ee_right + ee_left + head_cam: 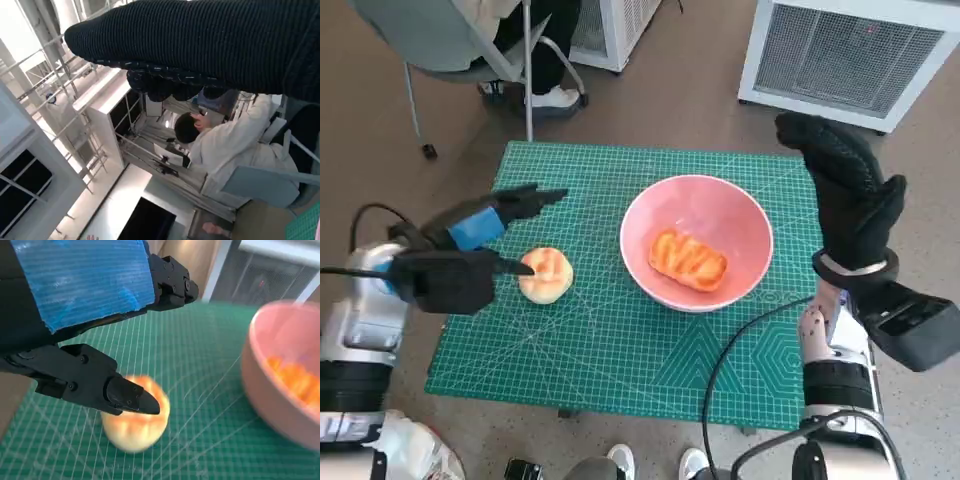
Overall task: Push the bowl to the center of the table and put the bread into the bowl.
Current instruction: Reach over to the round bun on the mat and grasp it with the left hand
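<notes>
- Head view is showing me the pink bowl (697,242) sitting near the middle of the green cutting mat (610,350) that is covering the desk, so I am judging the push as about done.
- One long orange-glazed bread (688,259) is already lying inside the bowl, on its floor.
- A second, round bread roll (546,274) is lying on the mat just beside the bowl, on the side of my left arm, apart from the rim.
- My left hand (460,255) is hovering at that roll with its fingers (131,397) spread: one fingertip is reaching over the roll's near edge, the other fingers are pointing past it over the mat. It is holding nothing; I cannot tell whether the fingertip is touching the crust.
- My right hand (845,195) is standing raised off the far corner of the mat, gloved fingers pointing up and lying close together, gripping nothing. Its wrist view is looking away at a seated person (235,145) and at shelving, not at the desk.
- I am expecting the roll to be light and soft, with a glossy top that may be slightly slick; squeezing hard would dent it.
- I am judging the best hold to be across its widest part, low on the sides, fingers on opposite flanks, closing gently.
- Being round, it may roll away if nudged from one side only.
- I am taking the bowl as rigid and smooth, liable to slide on the mat if bumped while dropping the roll in.
</notes>
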Robot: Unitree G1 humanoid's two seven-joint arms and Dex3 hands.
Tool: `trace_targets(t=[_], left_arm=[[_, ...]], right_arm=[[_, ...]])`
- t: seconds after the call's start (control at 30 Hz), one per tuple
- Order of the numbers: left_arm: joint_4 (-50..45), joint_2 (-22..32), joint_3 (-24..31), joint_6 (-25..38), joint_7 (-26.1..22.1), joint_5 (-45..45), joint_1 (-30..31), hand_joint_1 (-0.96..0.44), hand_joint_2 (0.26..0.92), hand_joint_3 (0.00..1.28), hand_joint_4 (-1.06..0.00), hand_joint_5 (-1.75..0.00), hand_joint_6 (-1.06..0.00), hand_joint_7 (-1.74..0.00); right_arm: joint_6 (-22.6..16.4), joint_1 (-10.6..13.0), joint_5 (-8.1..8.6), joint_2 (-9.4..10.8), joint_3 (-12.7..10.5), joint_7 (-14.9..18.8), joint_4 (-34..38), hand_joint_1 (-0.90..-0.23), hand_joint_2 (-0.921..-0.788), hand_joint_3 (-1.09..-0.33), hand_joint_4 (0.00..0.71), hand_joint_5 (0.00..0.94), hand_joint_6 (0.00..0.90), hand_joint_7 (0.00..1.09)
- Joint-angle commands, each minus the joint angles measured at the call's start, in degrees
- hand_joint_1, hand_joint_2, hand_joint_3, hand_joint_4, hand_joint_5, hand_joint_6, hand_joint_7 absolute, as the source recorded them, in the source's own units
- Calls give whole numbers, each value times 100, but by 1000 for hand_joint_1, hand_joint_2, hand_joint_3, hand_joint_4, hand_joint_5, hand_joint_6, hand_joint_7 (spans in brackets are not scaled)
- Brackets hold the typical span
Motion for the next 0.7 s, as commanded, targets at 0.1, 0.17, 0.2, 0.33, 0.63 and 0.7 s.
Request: trace_targets(t=[0.1,0.17,0.2,0.33,0.63,0.7], left_arm=[[536,-158,-432,17,98,434,-238,-163,844,1,-121,0,-270,-7],[721,-203,-535,0,95,525,-323,-165,845,2,-120,0,-269,-6],[806,-224,-575,-9,95,558,-362,-165,846,2,-119,0,-267,-4],[1247,-323,-770,-41,74,710,-539,-173,849,3,-117,0,-259,-1],[1916,-487,-1156,-46,-85,932,-803,-178,848,1,-133,-7,-257,-4],[2011,-508,-1225,-13,-85,988,-848,-178,847,1,-148,-10,-274,-11]], right_arm=[[147,35,93,-62,-13,107,7,-619,-921,-711,344,1,351,52],[172,39,104,-73,-15,128,-15,-619,-921,-711,344,1,351,52],[181,40,111,-79,-18,138,-21,-619,-921,-710,345,1,351,52],[205,60,123,-102,-19,171,-73,-618,-921,-710,346,1,351,52],[219,65,128,-134,-34,210,-113,-618,-921,-710,347,1,350,51],[213,55,129,-139,-38,216,-103,-619,-921,-709,347,1,349,50]])
